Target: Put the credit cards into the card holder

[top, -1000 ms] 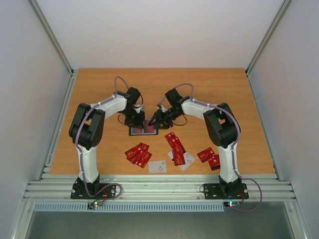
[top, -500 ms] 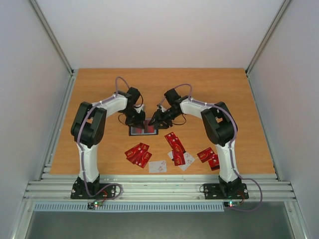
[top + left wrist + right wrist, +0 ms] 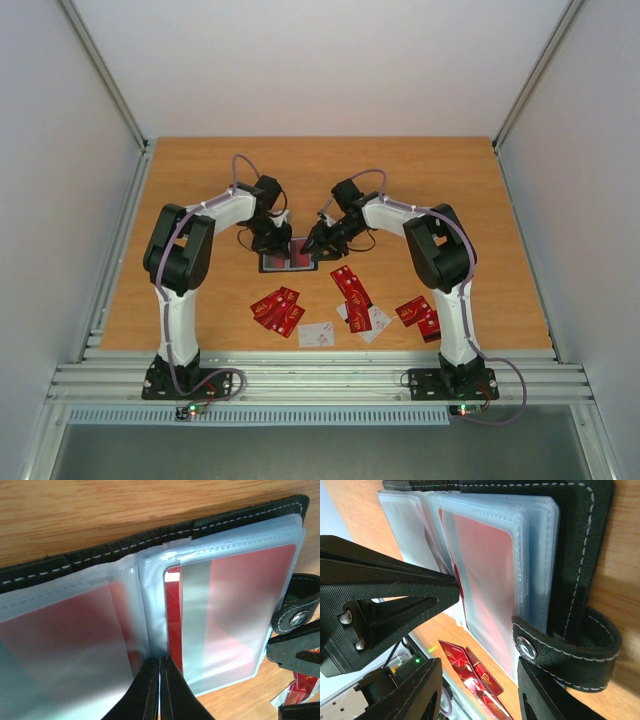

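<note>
The card holder [image 3: 288, 258] lies opened flat at the middle of the table [image 3: 440, 180], between my two arms. Its clear sleeves are fanned upward, and a red card [image 3: 235, 605] already sits in the topmost right-hand pocket. More red shows through the left-hand leaves.

My left gripper [image 3: 159, 690] has its fingers brought together into a single point. It is planted at the sleeve edge just beside the spine, as I read it to pin the leaves down so the case cannot slide or flop shut. I cannot tell whether a thin leaf is nipped between the tips.

My right gripper [image 3: 480, 680] stands with its fingers spread and nothing between them. It hovers at the outer side of the case, close to the snap tab [image 3: 555, 655], and the wrist view shows no contact clearly.

The loose credit cards [image 3: 278, 310] lie in three clusters toward the near edge, well apart from the holder, mostly red with a couple of pale ones. Most of the job is therefore not yet done. I judge the next move to be sending the free right arm back for another card.
</note>
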You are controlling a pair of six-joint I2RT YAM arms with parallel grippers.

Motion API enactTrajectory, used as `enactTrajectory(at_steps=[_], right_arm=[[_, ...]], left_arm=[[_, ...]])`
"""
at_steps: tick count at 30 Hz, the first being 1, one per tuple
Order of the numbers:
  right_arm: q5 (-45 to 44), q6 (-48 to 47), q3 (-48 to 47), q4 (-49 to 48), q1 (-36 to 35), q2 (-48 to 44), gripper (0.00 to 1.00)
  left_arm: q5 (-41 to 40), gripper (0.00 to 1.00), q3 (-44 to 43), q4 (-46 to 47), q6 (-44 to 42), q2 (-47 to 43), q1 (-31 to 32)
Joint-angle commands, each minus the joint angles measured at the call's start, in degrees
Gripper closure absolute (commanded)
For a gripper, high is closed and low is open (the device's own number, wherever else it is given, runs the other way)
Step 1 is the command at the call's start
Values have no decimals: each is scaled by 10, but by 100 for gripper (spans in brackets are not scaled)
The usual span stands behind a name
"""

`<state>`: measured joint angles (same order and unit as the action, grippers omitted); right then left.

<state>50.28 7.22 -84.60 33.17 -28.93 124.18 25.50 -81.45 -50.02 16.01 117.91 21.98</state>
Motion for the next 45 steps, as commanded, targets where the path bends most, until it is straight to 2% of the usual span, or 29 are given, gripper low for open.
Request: enactTrajectory(at_steps=[1,24,45], right_arm=[[-3,-11,-10,8,2,14,57],[-12,-29,7,10,6,1,57],[24,-8,-15,-26,2,17,57]], left_arm=[[-3,95,-6,7,-7,21,0],[-6,98,0,4,-13,34,0],[10,99,0,7,-13,43,12]])
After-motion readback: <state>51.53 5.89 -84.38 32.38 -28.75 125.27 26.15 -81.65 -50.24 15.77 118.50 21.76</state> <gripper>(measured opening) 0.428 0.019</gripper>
